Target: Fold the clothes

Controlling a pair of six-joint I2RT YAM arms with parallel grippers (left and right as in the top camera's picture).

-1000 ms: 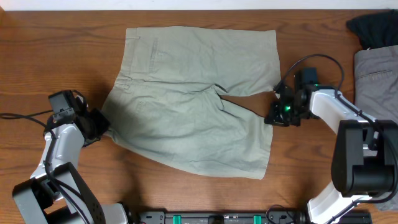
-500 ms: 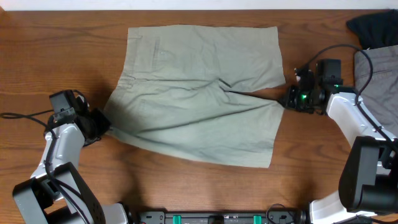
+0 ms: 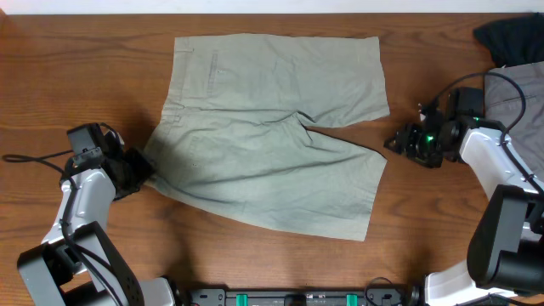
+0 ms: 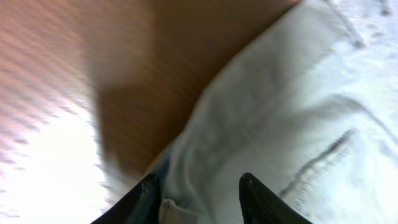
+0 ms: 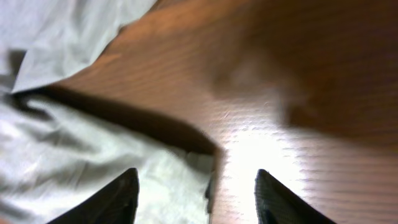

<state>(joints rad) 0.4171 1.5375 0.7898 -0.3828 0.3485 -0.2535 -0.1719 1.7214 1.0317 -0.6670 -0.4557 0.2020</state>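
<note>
Overhead. Shows the shorts (image 3: 272,136) spread flat across the middle of the table (image 3: 76,59), waistband toward the left edge and both legs toward the right edge. Far leg square to the far edge, near leg slanting toward the near edge. Places the left gripper (image 3: 146,172) at the near corner of the waistband and the right gripper (image 3: 397,142) just beside the hems, over bare wood. Suggests a flattening step: opposite ends addressed for smoothing the fabric ahead of a first fold, not yet made. Leaves a grey garment (image 3: 517,93) and a black garment (image 3: 510,36) at the far right corner, well apart from the shorts.

Left wrist. Shows jaws apart, fingers (image 4: 150,193) straddling the waistband edge, pale cloth loose between them rather than pinched. Bare wood beyond the cloth.

Right wrist. Shows jaws apart, fingers (image 5: 121,196) low over the table, a hem corner in view between them, nothing clamped. Judged ready for a fresh grasp at either end. Risks dragging the near leg further askew on lifting one end alone.
</note>
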